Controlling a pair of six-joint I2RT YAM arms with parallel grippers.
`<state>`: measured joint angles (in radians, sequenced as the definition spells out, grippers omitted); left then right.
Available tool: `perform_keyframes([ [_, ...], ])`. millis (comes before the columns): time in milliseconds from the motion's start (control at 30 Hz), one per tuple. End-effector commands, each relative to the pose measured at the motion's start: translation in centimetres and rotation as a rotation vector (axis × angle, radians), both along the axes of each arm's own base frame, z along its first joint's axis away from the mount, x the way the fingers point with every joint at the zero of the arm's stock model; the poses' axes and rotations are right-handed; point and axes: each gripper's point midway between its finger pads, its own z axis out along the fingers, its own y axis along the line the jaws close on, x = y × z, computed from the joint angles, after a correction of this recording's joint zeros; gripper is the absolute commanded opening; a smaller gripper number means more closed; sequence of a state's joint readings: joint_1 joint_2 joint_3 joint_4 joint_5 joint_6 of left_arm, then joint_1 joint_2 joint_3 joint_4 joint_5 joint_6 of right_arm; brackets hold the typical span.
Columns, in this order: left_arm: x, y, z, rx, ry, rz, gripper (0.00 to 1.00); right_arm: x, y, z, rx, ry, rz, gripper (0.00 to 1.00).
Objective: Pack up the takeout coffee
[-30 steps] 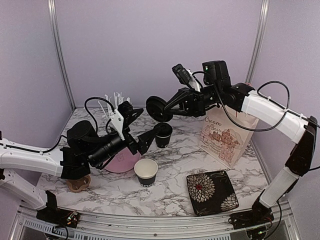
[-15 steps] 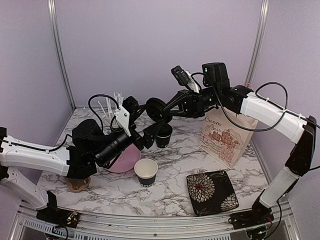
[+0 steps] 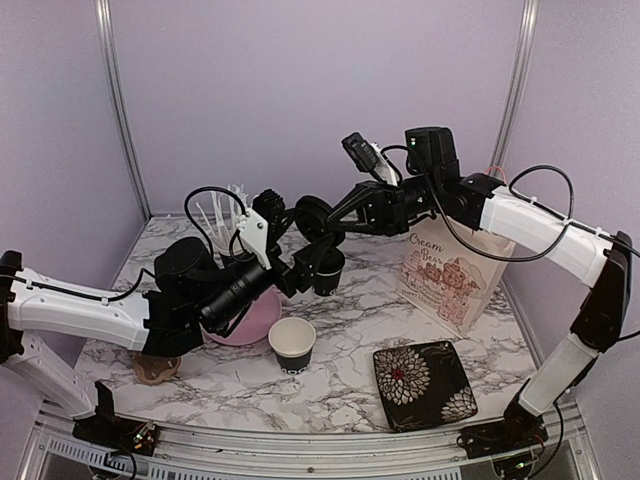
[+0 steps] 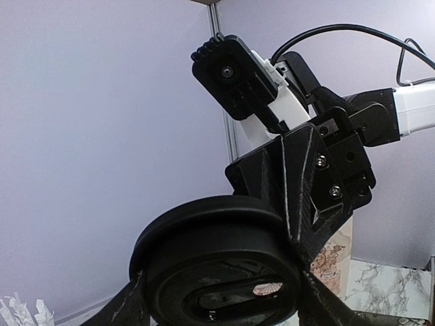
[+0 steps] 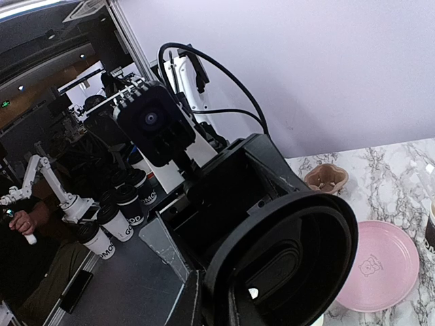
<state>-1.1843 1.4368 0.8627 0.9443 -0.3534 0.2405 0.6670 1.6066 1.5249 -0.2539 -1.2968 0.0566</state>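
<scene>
Got a brown pulp carrier down by the near left corner of the surface, plus a black cup stuffed with white sticks up in the back left corner. Next along, a pink plate left of the middle. Then the left tool, reaching in over that plate with fingers spread wide and closing around the right tool's black lid, tip right at the lid. Can't tell if touching it. Far cup upright and lidded around the middle, toward the back edge. Near cup open, closer to the near edge. Right above the far cup, the black lid pinched by its rim in the right tool, clamped tight on it. Over by the right edge, a printed paper bag. Toward the near right corner, a black floral plate.
</scene>
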Motion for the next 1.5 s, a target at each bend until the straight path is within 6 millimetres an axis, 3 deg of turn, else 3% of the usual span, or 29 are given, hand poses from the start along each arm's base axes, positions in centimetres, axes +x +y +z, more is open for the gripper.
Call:
perform_keyframes([
  [0,0.2,0.4,1.8,-0.063,-0.007,0.02,0.69,0.0,-0.2,0.6,0.019,-0.006,0.008,0.06],
  [133,0.2,1.0,1.8,-0.065,0.018,0.031,0.68,1.1,-1.0,1.0,0.022,-0.003,-0.025,0.34],
  [267,-0.2,1.5,0.7,0.032,0.105,0.012,0.68,4.0,-3.8,1.6,0.011,-0.062,-0.168,0.61],
  [333,-0.9,1.4,-0.4,0.131,0.166,-0.032,0.69,5.8,-4.8,0.8,-0.032,-0.134,-0.29,0.8],
  [367,-1.3,1.4,-1.0,0.174,0.201,-0.052,0.69,6.9,-5.1,0.0,-0.072,-0.192,-0.364,0.96],
  [400,-1.7,1.6,-2.2,0.243,0.253,-0.069,0.69,8.1,-5.6,-0.9,-0.124,-0.227,-0.445,0.98],
  [500,-2.2,2.6,-5.1,0.416,0.401,-0.057,0.71,11.0,-6.8,-4.0,-0.255,-0.293,-0.615,0.99],
  [567,-2.3,3.5,-6.9,0.53,0.487,-0.02,0.71,11.9,-7.2,-6.5,-0.311,-0.271,-0.651,0.99],
  [700,-2.9,5.2,-8.6,0.654,0.597,0.014,0.7,11.1,-6.4,-10.7,-0.347,-0.189,-0.557,0.99],
  [1000,-4.7,6.4,-12.0,0.865,0.737,-0.027,0.72,8.4,-4.0,-17.1,-0.48,-0.152,-0.397,0.99],
  [1233,-4.5,5.3,-14.7,0.959,0.807,-0.059,0.72,5.9,-1.8,-19.7,-0.542,-0.183,-0.327,0.99],
  [1467,-2.8,4.6,-16.5,0.982,0.87,-0.056,0.72,7.1,-1.7,-21.1,-0.604,-0.179,-0.356,0.99],
])
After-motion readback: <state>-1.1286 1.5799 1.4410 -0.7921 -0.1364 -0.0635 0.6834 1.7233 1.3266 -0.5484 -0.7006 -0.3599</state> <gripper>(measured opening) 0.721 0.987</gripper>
